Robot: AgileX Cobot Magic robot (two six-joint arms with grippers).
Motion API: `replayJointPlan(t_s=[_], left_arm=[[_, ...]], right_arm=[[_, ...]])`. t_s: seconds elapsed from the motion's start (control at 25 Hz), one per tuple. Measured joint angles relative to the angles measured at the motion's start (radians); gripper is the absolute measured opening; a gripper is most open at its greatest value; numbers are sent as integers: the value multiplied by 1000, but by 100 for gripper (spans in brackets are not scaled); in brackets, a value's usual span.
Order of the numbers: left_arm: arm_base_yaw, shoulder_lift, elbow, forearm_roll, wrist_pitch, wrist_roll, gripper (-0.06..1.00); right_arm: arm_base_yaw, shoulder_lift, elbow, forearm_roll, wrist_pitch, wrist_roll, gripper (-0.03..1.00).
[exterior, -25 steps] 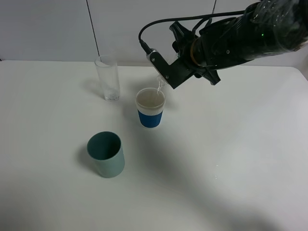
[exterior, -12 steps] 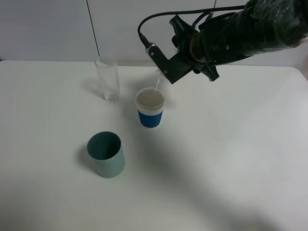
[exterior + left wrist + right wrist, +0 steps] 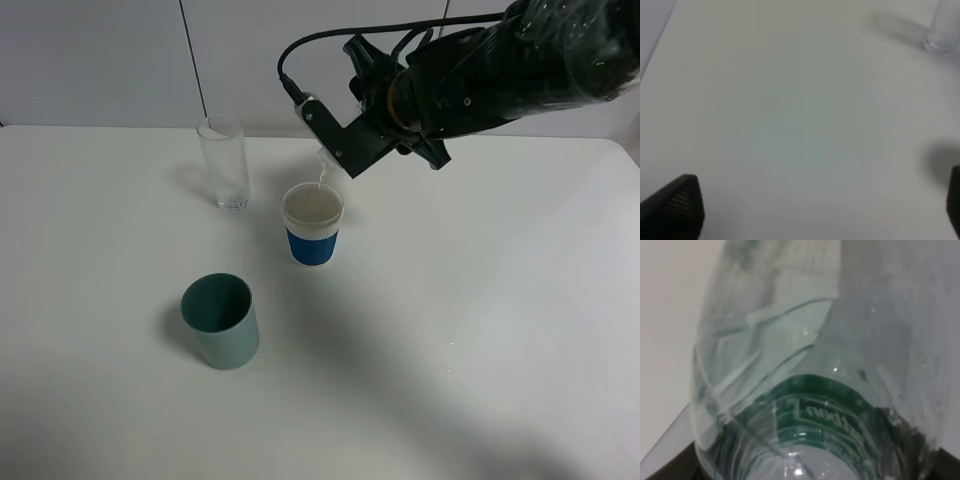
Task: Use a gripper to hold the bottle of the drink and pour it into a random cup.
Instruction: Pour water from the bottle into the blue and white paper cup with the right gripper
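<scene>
Shifted left, right fingers [image 3: 338, 140] clamp the tilted clear green-labelled bottle [image 3: 805, 405] over the cup [image 3: 314, 245]

Soft, even overhead light fills the high view, leaving the white tabletop [image 3: 520, 300] bright. Faint, diffuse shadows fall left of the tall clear glass [image 3: 224, 160] and the teal-green plastic cup [image 3: 222, 325]; the arm's broad, dim shadow crosses the near tabletop. The left wrist view is out of focus, its black fingers [image 3: 675, 207] blurred at the corners. The right wrist view is very close: the small clear plastic bottle with a green label [image 3: 810, 405] looks soft, with tiny glints.
</scene>
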Motion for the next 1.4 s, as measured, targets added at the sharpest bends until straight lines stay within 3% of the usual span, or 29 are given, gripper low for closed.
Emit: replayJointPlan(t_s=[1.4], left_arm=[[0,0,0,0,0,0,98]], right_arm=[[12,0,0,-36,32,-70,55]])
